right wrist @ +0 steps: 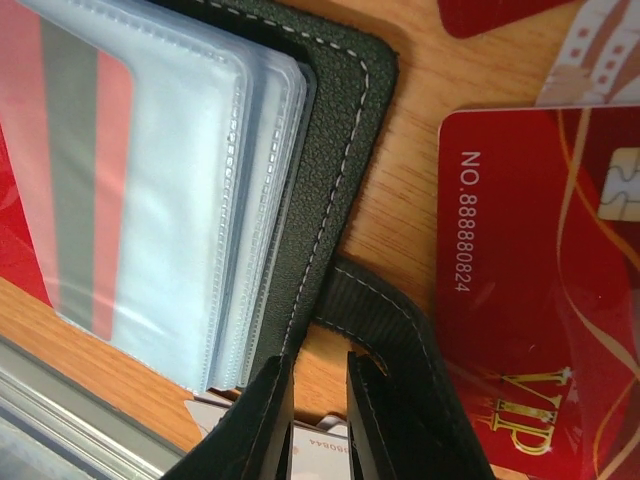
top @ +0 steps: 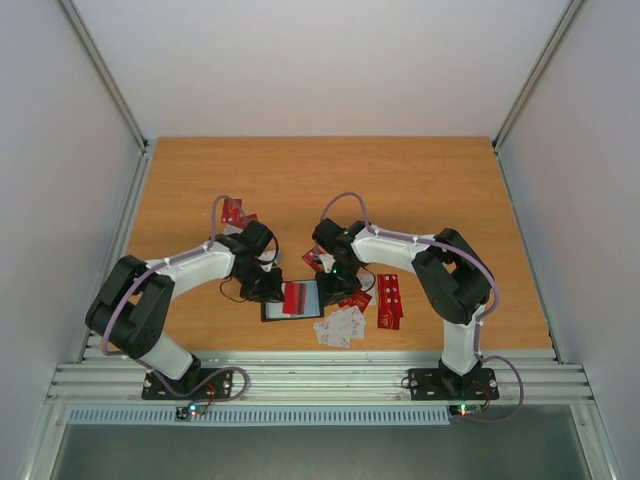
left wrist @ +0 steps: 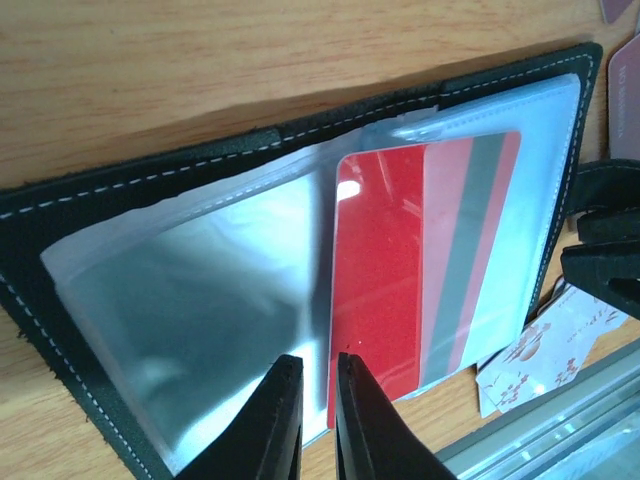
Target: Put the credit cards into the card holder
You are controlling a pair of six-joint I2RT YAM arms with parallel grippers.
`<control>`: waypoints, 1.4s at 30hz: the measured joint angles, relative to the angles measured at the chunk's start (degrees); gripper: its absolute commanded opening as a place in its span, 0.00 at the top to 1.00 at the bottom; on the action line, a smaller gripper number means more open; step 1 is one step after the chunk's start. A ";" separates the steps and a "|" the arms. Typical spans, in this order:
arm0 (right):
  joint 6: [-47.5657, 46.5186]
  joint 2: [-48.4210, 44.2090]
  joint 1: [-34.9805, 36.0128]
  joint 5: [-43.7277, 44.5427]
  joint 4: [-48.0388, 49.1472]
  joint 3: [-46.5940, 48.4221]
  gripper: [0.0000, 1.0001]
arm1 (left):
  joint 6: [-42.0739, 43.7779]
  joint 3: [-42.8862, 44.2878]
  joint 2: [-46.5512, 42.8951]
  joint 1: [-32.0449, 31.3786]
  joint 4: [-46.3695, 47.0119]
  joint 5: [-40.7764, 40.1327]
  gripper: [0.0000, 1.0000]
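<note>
While the open black stitched card holder lay between my arms, one red striped card sleeved, my left gripper and right gripper sat nearly closed; a tug might unseat that card.

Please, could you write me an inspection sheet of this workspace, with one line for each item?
Surface: wooden table, no marks seen.
Job's things: card holder lies open, with one red card in a clear sleeve. To its right lie loose red cards and pale cards. There are more red cards beyond the left arm.
Clutter: nothing seen.
Grippers: left tool over the holder's near edge, right tool over its strap. Both have fingers nearly together; whether they grip anything cannot be told.
Cables: a purple cable runs along each arm.
Surroundings: pale walls, metal rail at the near edge.
</note>
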 measured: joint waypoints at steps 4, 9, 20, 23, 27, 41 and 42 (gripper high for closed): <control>0.02 0.00 0.09 0.17 0.11 -0.02 0.85 | 0.26 0.81 0.04 -0.74 -0.92 -1.73 0.96; 0.02 0.00 0.79 0.66 0.11 -0.02 0.85 | 0.24 1.49 0.17 -1.27 -1.99 -3.74 0.99; 0.24 0.02 2.10 2.38 0.07 -0.02 0.85 | 0.15 5.09 3.41 -6.14 -4.74 -10.40 0.99; 0.52 0.02 2.10 2.40 0.09 -0.02 0.85 | -0.09 5.68 4.52 -7.74 -5.29 -11.85 0.99; 1.20 0.09 2.10 2.34 0.11 0.00 0.85 | -0.50 6.16 4.90 -8.83 -5.75 -13.16 0.99; 2.89 0.39 2.14 0.85 0.90 0.02 0.86 | -2.69 5.18 3.89 -8.96 -2.64 -9.79 0.98; 2.97 0.42 2.14 0.74 0.98 0.02 0.86 | -2.84 4.98 3.78 -8.98 -2.19 -9.20 0.98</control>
